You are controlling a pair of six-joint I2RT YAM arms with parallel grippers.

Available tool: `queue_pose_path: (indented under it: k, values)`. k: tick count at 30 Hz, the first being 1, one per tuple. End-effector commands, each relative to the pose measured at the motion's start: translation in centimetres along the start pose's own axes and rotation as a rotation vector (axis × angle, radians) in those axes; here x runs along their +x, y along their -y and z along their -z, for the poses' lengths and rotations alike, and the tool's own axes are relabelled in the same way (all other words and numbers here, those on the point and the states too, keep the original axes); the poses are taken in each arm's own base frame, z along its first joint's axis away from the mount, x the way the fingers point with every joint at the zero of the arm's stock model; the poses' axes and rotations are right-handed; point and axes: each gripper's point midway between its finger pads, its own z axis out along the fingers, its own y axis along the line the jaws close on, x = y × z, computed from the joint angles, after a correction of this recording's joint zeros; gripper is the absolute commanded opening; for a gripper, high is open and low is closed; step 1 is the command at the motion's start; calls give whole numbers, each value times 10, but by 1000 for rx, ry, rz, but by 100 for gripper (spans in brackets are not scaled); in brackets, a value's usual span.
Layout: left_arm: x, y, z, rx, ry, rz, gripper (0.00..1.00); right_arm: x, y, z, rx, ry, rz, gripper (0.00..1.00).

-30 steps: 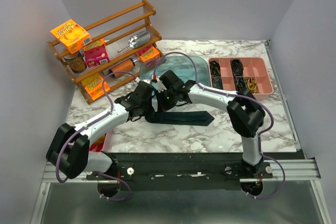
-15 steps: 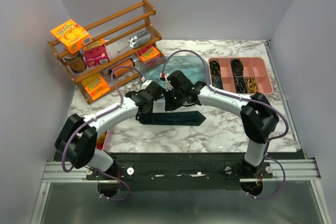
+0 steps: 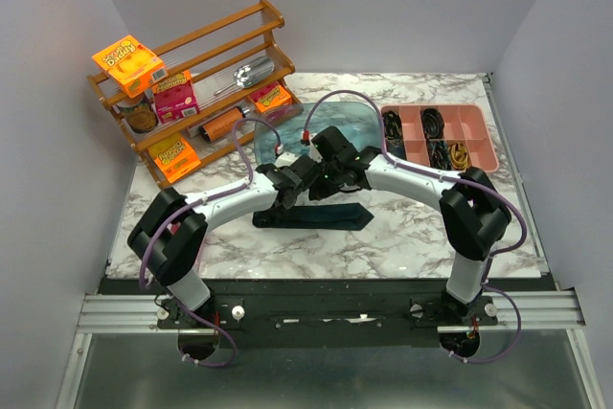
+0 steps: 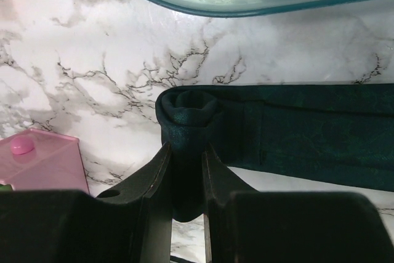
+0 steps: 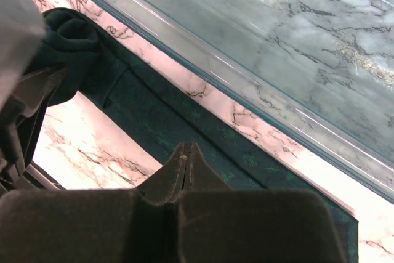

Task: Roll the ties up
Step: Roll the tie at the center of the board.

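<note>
A dark teal tie [image 3: 321, 218] lies flat across the marble table, just in front of the blue tub [image 3: 326, 126]. Its left end is wound into a small roll [image 4: 188, 110]. My left gripper [image 4: 186, 149] is shut on that roll, one finger on each side. From there the flat tie [image 4: 308, 133] runs off to the right. My right gripper [image 5: 186, 146] is shut with nothing between its fingers, its tips over the middle of the flat tie [image 5: 148, 118]. In the right wrist view the roll [image 5: 68, 35] shows at the upper left. In the top view both grippers meet over the tie's left half.
A wooden rack [image 3: 192, 83] with orange and pink boxes stands at the back left. A pink compartment tray [image 3: 441, 136] with dark bands sits at the back right. A pink plastic piece [image 4: 43, 164] lies left of my left gripper.
My left gripper has stayed in about the same place with the rolled end in it. The flat part has grown shorter and its pointed tip has drawn left. My right gripper shifted slightly right.
</note>
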Motion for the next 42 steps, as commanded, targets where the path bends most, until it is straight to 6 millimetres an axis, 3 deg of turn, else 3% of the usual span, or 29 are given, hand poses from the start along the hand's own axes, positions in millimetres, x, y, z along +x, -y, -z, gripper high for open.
queue_pose_path:
  k: [1, 10, 13, 19, 23, 29, 35, 42]
  values:
    - [-2, -1, -3, -62, 12, -12, 0, 2, 5, 5, 21, 6, -3, 0]
    - [-1, 31, -8, 64, 12, -11, 0, 5, 8, 1, 16, -9, -11, 0]
    - [-1, 40, -8, 108, 14, -5, 4, 7, 9, -1, 15, -15, -9, 1]
    - [-1, 47, -9, 141, 16, -5, 18, 9, 11, -4, 13, -21, -13, 0]
    - [0, 53, -9, 172, 14, -3, 41, 10, 11, -5, 11, -24, -13, 0]
    - [-2, 58, -4, 218, 31, 17, 58, 12, 10, -6, 5, -30, -14, 0]
    - [-9, 67, 8, 300, 64, 63, 65, 13, 9, -8, -3, -36, -16, 0]
    - [-21, 59, 26, 363, 141, 147, 71, 11, 1, -6, -44, -33, -6, 0]
